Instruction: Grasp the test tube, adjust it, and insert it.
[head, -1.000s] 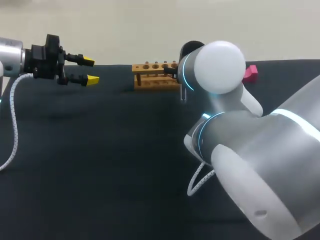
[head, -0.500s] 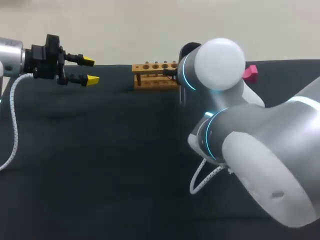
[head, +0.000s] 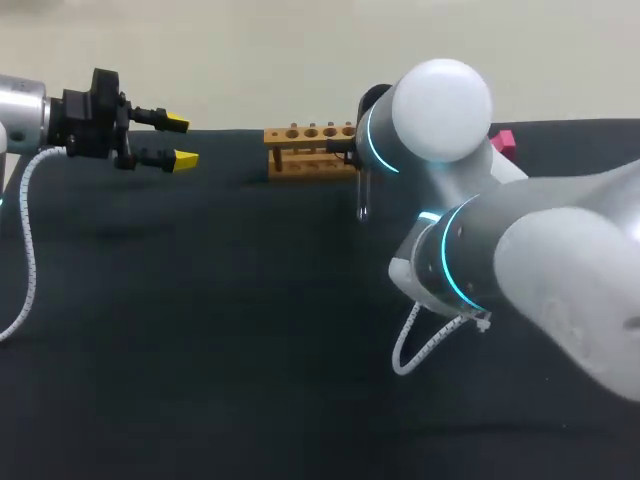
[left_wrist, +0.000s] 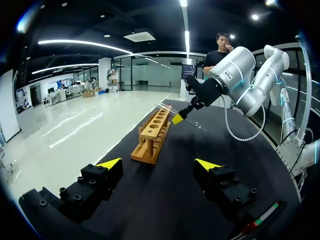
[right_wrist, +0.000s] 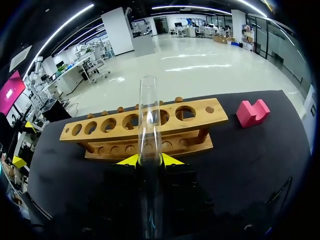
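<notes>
The right gripper (right_wrist: 150, 160) has its two yellow tips pressed onto the test tube (right_wrist: 149, 125), one on each side, so it is pinching the tube. The tube is up in the air, off the table (head: 200, 350). In the head view it hangs down from the right gripper, round end at the bottom, just in front of the wooden rack (right_wrist: 205, 120). It is not in any hole yet. From the right wrist view the tube lines up with the middle of the rack, but I cannot tell which hole it is meant for, and it is far from straight up, because the left wrist view shows it strongly tilted. All the holes I can see in the rack look empty. A pink block (right_wrist: 252, 112) sits on the table near the rack's right end, apart from it. The left gripper (left_wrist: 158, 164) is far off on the left side of the table, fingers spread wide with nothing between them. So I think the grabbing part is done. The turning part is still under way. What is left is to finish turning the tube upright, bring it over a hole, push it down in, and let go.
</notes>
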